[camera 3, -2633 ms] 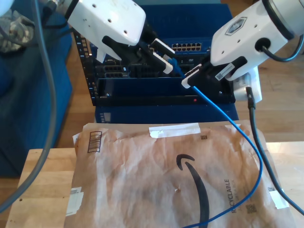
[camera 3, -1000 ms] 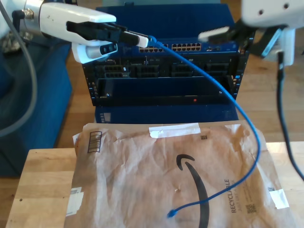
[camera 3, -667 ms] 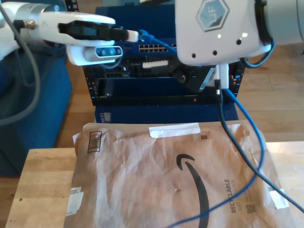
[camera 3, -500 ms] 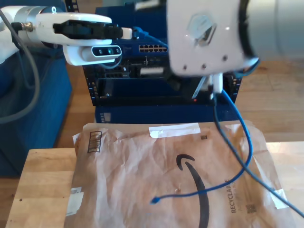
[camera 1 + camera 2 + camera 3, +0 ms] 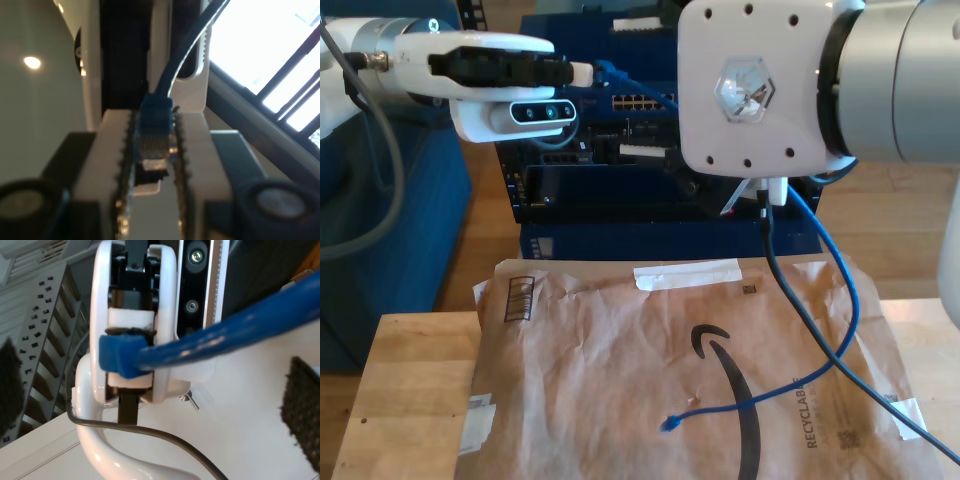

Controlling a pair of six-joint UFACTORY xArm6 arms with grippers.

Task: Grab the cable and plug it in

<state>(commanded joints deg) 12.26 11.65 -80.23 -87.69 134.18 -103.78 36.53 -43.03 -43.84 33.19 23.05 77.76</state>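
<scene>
Crinkled matt brown paper mailer [image 5: 650, 380] on what looks like pale wood tabletop [image 5: 405, 400].

cable [image 5: 840, 300] end on envelope [image 5: 600, 380], rack [image 5: 570, 180] behind

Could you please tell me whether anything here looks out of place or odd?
Nothing looks damaged. The thin blue cable is untidy, though: one plug is clamped in my first claw, while the other end lies loose on the brown paper mailer, crossing a black robot cable.
</scene>
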